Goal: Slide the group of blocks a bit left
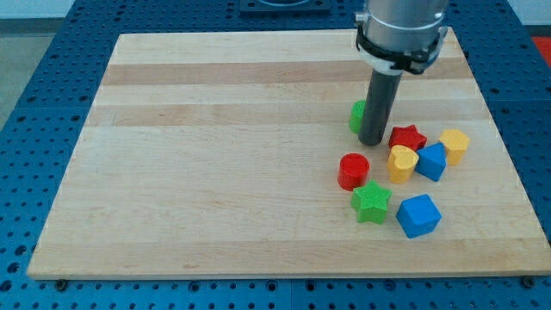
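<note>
**Rod planted at the top of a block cluster on the wooden bench**

The bench [215,172] is a pale wooden board of glued strips, lighter and darker bands running across the view. It lies on a blue perforated base [34,103] that shows on all sides. Little of the room can be seen beyond a dark patch at 12 o'clock. No container is on the board.

The arm carries no pincer, so there is nothing to report as wide, narrow or holding; it ends in a dark rod under a grey collar. My tip [372,142] rests on the board at the cluster's upper edge.

The group of blocks sits in the view's right half, toward 4 o'clock from the board's centre. A green block [355,115], half hidden behind the rod so its shape is unclear, lies at 10 o'clock from the tip. The red star [408,137] is just beside the tip at 3 o'clock. The red cylinder [353,170] is at 7 o'clock, the yellow heart [401,163] at 5 o'clock. Touching that is a blue block [432,162], with a yellow hexagonal block [455,145] at its 2 o'clock. Lowest are the green star [372,201] and a blue cube [418,215].
</note>
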Controlling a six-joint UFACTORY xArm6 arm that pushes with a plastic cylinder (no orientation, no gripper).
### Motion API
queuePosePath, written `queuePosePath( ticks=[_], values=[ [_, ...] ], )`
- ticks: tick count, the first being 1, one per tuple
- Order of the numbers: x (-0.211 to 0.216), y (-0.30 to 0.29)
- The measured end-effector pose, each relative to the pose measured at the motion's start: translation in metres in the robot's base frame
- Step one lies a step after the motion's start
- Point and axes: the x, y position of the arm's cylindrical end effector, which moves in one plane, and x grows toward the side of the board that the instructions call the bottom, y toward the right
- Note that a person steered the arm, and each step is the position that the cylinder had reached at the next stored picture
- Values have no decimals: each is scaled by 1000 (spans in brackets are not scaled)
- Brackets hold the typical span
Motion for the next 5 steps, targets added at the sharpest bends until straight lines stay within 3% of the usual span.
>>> queuePosePath(
  ticks=[3,5],
  values=[
    [-76,-1],
    [-73,41]
  ],
)
